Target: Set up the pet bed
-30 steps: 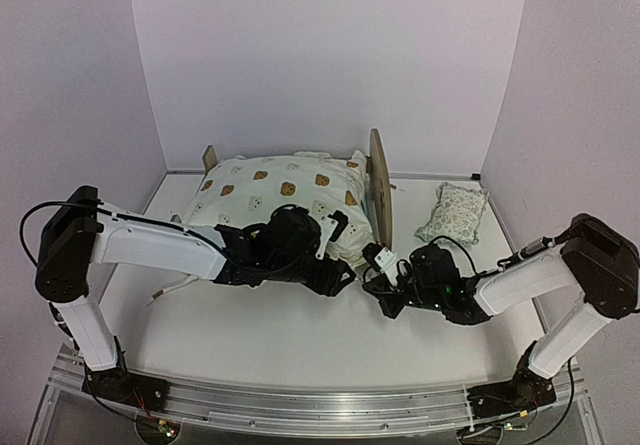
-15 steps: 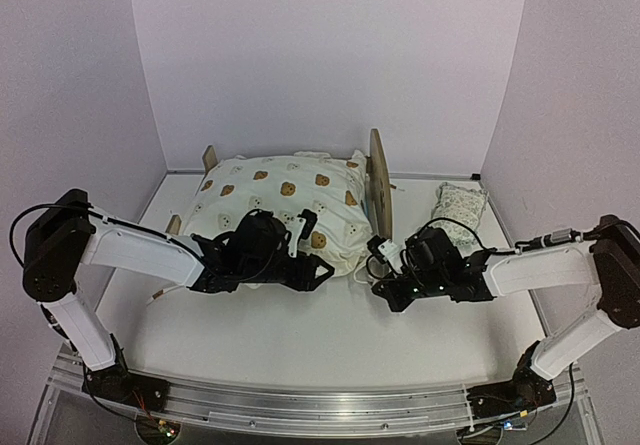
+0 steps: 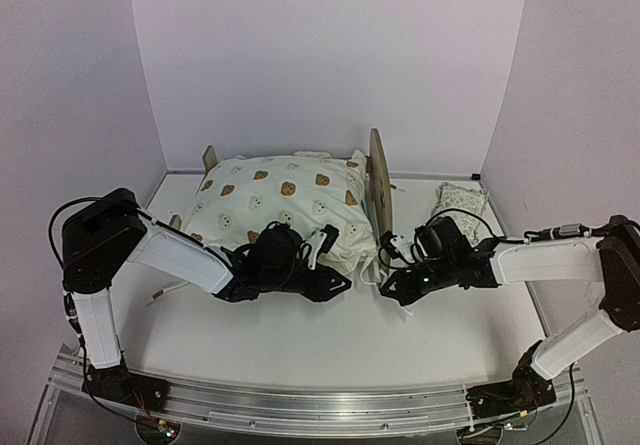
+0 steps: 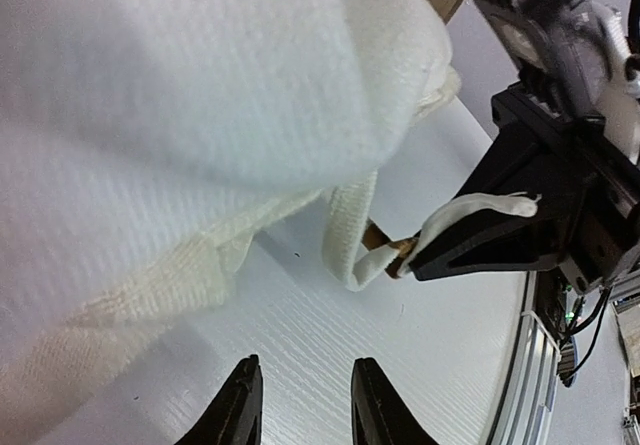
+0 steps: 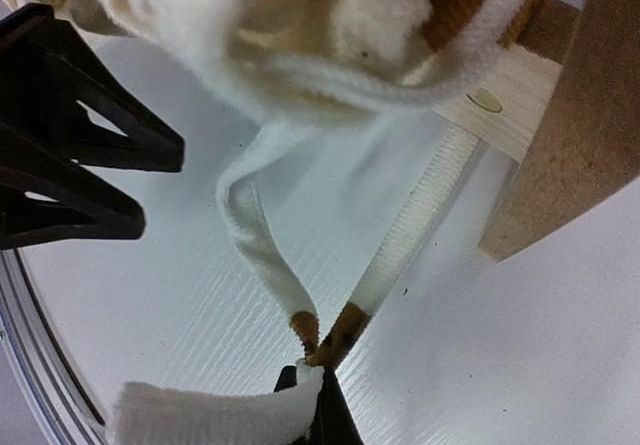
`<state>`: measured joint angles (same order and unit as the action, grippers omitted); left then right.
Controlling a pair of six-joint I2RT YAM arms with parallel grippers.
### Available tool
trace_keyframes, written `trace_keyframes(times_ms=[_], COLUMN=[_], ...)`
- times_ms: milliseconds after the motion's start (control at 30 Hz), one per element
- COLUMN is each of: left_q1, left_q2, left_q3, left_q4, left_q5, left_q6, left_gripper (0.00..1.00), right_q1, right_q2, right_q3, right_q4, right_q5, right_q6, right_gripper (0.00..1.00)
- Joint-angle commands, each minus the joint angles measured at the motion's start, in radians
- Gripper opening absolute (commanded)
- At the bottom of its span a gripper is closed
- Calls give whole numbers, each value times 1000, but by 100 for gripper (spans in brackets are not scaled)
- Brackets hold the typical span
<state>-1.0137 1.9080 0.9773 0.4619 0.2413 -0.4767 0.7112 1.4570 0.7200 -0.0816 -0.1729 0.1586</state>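
The pet bed's plywood headboard stands upright, and the low footboard shows at the far left. The cream bear-print quilt lies over the frame and hides the mattress. My right gripper is shut on white tie straps near the quilt's near right corner, low on the table next to the headboard's wooden foot. My left gripper is open and empty, just under the quilt's overhang and facing the right gripper. The green-patterned pillow lies right of the headboard.
White table enclosed by pale walls at the back and sides. A metal rail runs along the near edge. The two grippers are close together, a few centimetres apart, in front of the bed.
The left gripper drew back to the left, then returned right to the quilt's corner. The right arm stretched out and its wrist moved nearer the headboard, still pinching the white tie straps.
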Motion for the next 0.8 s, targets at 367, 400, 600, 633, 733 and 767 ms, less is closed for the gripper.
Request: trace_keyframes(times_ms=[367, 400, 600, 633, 733, 767], left_q1=[59, 59, 58, 58, 58, 58], left_q2=[204, 208, 205, 200, 195, 196], left_q3=[157, 163, 172, 165, 148, 147], left_q4=[239, 247, 275, 283, 309, 321], left_q5=[150, 158, 201, 207, 229, 243], left_q6=[-81, -85, -94, -96, -93, -88], left_gripper=[33, 33, 33, 33, 34, 34], right_q1=[-16, -16, -20, -21, -28, -32], right_q2=[-74, -67, -9, 1, 42, 56], right_q3=[45, 47, 70, 76, 99, 107], right_q4=[-30, -30, -29, -30, -32, -33], right_q5=[-148, -152, -166, -171, -198, -207], right_q6=[7, 7, 9, 12, 25, 30], right_gripper=[0, 0, 0, 0, 0, 0])
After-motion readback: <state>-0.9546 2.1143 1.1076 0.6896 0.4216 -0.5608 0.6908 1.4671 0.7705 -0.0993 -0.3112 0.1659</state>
